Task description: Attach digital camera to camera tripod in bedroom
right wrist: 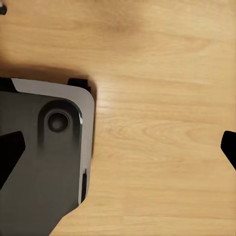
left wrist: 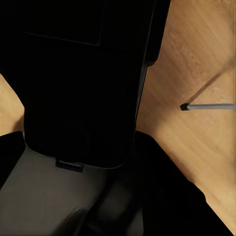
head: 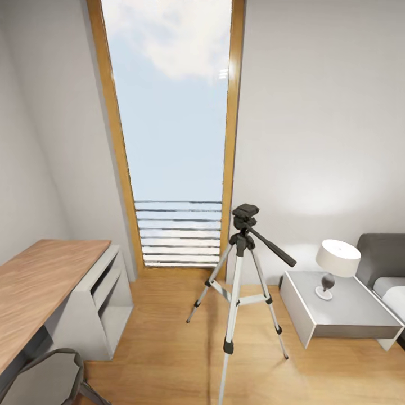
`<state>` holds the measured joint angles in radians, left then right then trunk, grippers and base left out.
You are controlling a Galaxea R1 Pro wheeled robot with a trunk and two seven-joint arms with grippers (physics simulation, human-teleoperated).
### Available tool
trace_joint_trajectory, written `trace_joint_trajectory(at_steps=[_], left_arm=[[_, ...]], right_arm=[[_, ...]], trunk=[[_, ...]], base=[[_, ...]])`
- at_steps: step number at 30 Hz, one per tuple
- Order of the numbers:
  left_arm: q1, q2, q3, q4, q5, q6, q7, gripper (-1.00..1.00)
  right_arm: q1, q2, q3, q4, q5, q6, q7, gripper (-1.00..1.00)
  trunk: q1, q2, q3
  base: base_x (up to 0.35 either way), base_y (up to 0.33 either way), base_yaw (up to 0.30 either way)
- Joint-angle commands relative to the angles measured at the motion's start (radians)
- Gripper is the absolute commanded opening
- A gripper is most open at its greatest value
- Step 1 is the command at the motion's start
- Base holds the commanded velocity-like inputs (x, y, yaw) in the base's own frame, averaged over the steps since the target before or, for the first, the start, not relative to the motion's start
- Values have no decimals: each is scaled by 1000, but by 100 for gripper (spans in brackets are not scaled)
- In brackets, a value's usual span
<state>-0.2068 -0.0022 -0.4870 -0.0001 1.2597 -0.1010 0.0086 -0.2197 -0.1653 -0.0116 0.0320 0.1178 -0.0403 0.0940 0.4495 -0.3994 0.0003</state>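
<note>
The camera tripod (head: 241,281) stands on the light plank floor (head: 169,349) of the bedroom, just in front of the lower right corner of the tall wood-framed window (head: 174,129). Its three silver legs are spread, black feet on the boards, and its black head sits at the top with the long pan handle angling down toward the nightstand (head: 337,312). The head plate carries nothing on top.

A white-shaded lamp (head: 336,263) rests near the back edge of the grey nightstand, with the grey-framed bed (head: 388,270) touching the stand's far side. A wooden desk (head: 39,287) with grey shelving lines the opposite wall, and a grey chair (head: 50,377) sits at its near end.

From the left wrist, one tripod leg tip (left wrist: 185,106) meets the floor beside the black digital camera held in the left gripper. From the right wrist, the grey base panel (right wrist: 44,162) lies over the boards, and the right gripper (right wrist: 118,147) shows two dark fingertips (right wrist: 10,155) spread wide with nothing between them. Whether the left gripper is spread or closed cannot be told.
</note>
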Motion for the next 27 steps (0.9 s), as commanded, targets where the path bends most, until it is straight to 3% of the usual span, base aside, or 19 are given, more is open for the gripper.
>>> trace_joint_trajectory(at_steps=[1, 12, 27], left_arm=[[0, 0, -8, 0, 5, -2, 2, -100], [0, -1, -8, 0, 4, -2, 2, -100], [0, -1, -8, 0, 5, -2, 2, -100]], right_arm=[[-1, 0, -2, 3, 10, -4, 1, 100], [-1, 1, -2, 3, 8, 0, 1, 100], [-1, -2, -2, 3, 8, 1, 1, 100]], trunk=[[0, -1, 0], [0, -1, 0], [0, -1, 0]], base=[[53, 30, 0], [11, 6, -20], [0, 0, -219]])
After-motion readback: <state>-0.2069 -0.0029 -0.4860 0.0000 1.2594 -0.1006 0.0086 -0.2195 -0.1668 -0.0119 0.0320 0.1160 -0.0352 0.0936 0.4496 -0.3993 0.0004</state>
